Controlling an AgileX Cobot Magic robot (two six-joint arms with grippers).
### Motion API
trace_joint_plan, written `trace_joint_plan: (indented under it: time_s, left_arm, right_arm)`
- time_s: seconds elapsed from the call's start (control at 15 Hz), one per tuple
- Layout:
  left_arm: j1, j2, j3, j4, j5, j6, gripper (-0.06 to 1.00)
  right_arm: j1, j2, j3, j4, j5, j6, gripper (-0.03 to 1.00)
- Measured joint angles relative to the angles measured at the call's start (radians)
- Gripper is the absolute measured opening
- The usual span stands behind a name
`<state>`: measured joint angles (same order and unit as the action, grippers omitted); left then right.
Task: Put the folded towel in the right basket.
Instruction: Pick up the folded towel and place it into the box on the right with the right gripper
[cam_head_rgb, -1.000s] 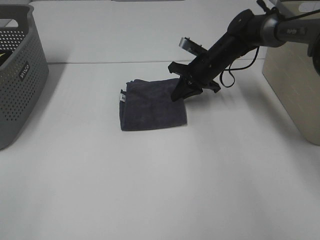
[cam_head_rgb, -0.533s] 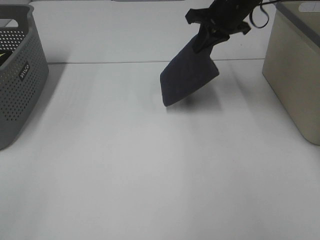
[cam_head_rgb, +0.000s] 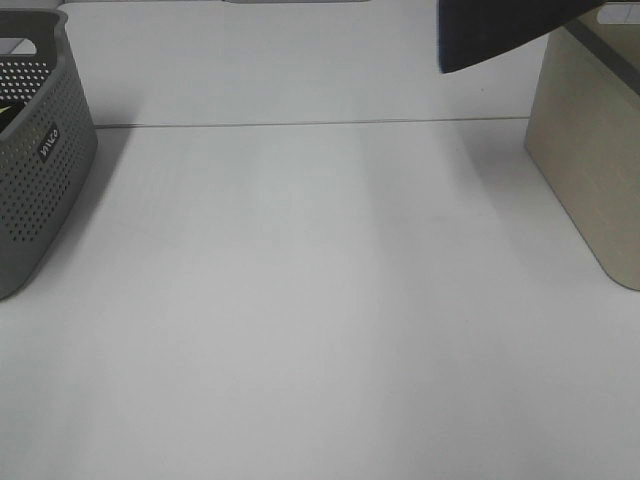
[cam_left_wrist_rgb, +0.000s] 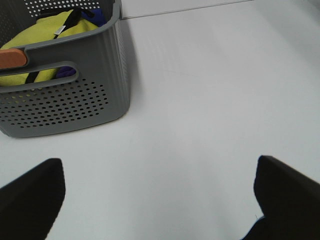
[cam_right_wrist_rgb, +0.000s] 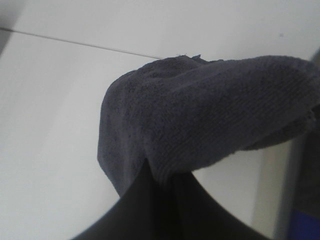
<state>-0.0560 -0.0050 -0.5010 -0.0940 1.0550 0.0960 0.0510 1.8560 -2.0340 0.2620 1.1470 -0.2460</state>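
Lifting seen completed since a second ago: towel no longer lying flat on table, so carry stage judged under way. Beige right basket not yet entered. Grey perforated left basket well apart. Towel held aloft at top of high view, near right basket rim; dark grey terry, bunched, drooping over pinch. Right gripper clenched on towel fold. Left gripper spread wide, nothing held.

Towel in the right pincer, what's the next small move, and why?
Probably carry it a little further right before opening. The right pincer is shut on the towel, which hangs above the table, mostly left of the right basket's wall rather than over its opening.
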Motion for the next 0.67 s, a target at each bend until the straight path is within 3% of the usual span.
trace_joint_plan:
  time_s: [0.4, 0.67]
  left_arm:
    - [0.0, 0.0, 0.0, 0.0, 0.0, 0.0, 0.98]
    - [0.0, 0.0, 0.0, 0.0, 0.0, 0.0, 0.98]
  right_arm:
    - [-0.295, -0.092, 0.0, -0.008, 0.06, 0.011, 0.04]
    - [-0.343, -0.051, 0.0, -0.073, 0.041, 0.029, 0.04]
